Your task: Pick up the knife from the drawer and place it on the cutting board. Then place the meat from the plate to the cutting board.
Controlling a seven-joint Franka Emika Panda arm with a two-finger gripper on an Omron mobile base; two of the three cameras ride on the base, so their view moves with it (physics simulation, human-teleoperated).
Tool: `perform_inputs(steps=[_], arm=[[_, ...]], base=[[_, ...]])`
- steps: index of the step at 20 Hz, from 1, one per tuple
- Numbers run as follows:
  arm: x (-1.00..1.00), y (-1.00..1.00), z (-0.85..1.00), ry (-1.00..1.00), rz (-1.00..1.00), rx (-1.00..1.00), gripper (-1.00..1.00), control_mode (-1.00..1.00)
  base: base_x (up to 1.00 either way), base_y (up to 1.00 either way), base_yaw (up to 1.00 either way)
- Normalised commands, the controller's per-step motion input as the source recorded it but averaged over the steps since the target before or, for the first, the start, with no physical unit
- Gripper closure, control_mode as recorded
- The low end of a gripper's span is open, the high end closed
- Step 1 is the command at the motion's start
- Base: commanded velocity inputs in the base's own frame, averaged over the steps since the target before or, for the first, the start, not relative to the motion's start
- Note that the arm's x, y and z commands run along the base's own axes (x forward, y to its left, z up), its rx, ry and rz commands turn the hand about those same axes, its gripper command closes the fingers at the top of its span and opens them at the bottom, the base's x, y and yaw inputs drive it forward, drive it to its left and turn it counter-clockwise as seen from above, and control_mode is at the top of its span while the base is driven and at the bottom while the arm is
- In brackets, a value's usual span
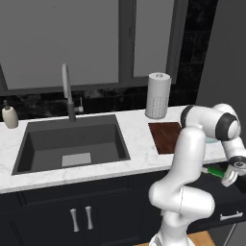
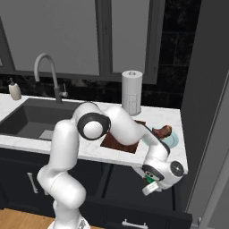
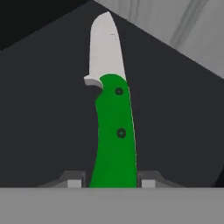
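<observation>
Low at the open drawer (image 2: pixel 134 181), below the worktop (image 1: pixel 139 144) edge, you have the gripper (image 3: pixel 113 183) closed on the knife (image 3: pixel 111 127). Hand view: the two fingertips (image 3: pixel 74 181) sit tight against either side of the bright green handle near its butt, and the pale blade points away from the camera, over the dark drawer interior. You can't tell from that view whether the knife is lifted clear of the drawer floor or resting on it.

Left base view: the green handle (image 1: pixel 215 170) shows just beside the wrist, out past the worktop edge, above the drawer front with its silver bar handle (image 1: pixel 231 216). Right base view: only a sliver of green (image 2: pixel 148 178) shows at the hand.

Up on the worktop, the cutting board (image 1: pixel 165 137) lies right of the sink (image 1: pixel 72 144), with the paper-towel roll (image 1: pixel 157 95) standing just behind it. Your arm hides part of the board. The plate (image 2: pixel 172 139) sits right beside the board, and the meat (image 2: pixel 162 131) rests on the plate, toward the back.

A soap bottle (image 1: pixel 9 116) stands at the far left of the worktop.
</observation>
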Motion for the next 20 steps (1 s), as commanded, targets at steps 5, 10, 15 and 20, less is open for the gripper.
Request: perform_inputs(steps=[5, 10, 15, 20], arm=[[-0.11, 0.00, 0.05, 0.01, 0.63, -0.30, 1.00, -1.00], [0.00, 0.00, 0.42, 0.00, 0.41, -0.03, 1.00, -1.00], [-0.06, 0.10, 0.62, 0.00, 0.10, 0.05, 1.00, -1.00], [-0.03, 0.19, 0.44, 0.00, -0.01, 0.03, 1.00, -1.00]], base=[[0.00, 0.00, 0.00], [0.00, 0.00, 0.00], [0.00, 0.00, 0.00], [0.00, 0.00, 0.00]])
